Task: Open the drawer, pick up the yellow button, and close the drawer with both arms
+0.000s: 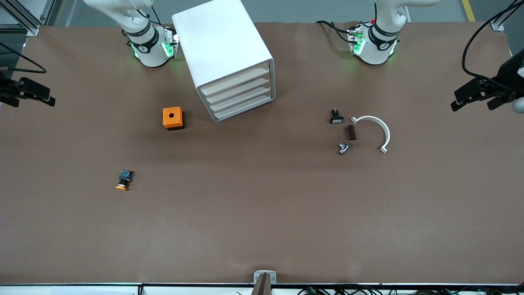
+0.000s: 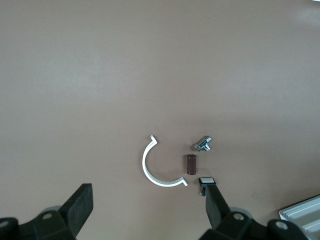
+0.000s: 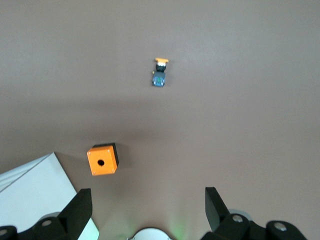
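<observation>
The button [image 1: 123, 180] is lying on its side out on the bare brown table [image 1: 262, 213], toward the right arm's end, orange cap pointing at the front camera and the dark blue body farther from it. It's nowhere near a drawer, just sitting in the open. The right wrist view shows it too [image 3: 160, 74], well apart from everything else.

Farther from the camera than the button sits the orange cube [image 1: 173, 118] with a hole in its top, and just beside that is the white cabinet [image 1: 223, 53], turned at an angle. All four drawers look pushed in; the top drawer [image 1: 235, 80] sits flush with the other three below it.

Toward the left arm's end there's a little cluster: a small black piece with a white face [image 1: 336, 117], a brown block [image 1: 351, 132], a small metal fitting [image 1: 344, 148] and a white half-ring clip [image 1: 376, 131], all near each other but not touching.

The left arm is waiting and the right arm is moving, both pulled up high. The right claw [image 3: 147, 210] hangs over the table near the cube and cabinet corner, spread wide with nothing in it. The left claw [image 2: 150, 207] hangs over the clip cluster, also spread wide and holding nothing.
</observation>
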### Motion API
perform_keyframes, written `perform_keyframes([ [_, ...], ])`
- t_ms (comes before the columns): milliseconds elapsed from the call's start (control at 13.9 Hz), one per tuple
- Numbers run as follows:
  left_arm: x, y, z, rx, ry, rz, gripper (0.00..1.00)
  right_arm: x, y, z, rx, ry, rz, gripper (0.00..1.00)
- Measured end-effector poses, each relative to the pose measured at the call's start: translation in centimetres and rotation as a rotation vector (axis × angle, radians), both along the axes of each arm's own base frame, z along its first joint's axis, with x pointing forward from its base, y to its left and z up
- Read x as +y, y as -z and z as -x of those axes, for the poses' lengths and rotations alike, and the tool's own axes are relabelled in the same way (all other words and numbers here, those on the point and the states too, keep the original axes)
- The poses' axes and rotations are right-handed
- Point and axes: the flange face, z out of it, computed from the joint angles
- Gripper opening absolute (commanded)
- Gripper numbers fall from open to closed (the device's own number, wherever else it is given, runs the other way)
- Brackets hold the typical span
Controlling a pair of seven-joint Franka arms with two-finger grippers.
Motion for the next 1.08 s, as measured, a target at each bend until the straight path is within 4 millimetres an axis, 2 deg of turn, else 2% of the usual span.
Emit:
perform_keyframes([
  [433, -0.1, 0.0, 0.0, 0.001, 0.000, 0.000, 0.99, 0.1, -0.8, 0.3, -0.012, -0.002, 0.000, 1.00],
  [793, -0.1, 0.0, 0.0, 0.002, 0.000, 0.000, 0.99, 0.2, -1.6, 1.2, -0.023, -0.003, -0.001, 1.00],
  [1082, -0.1, 0.0, 0.0, 0.003, -0.001, 0.000, 0.99, 0.2, -1.5, 2.2, -0.034, -0.003, -0.003, 1.00],
])
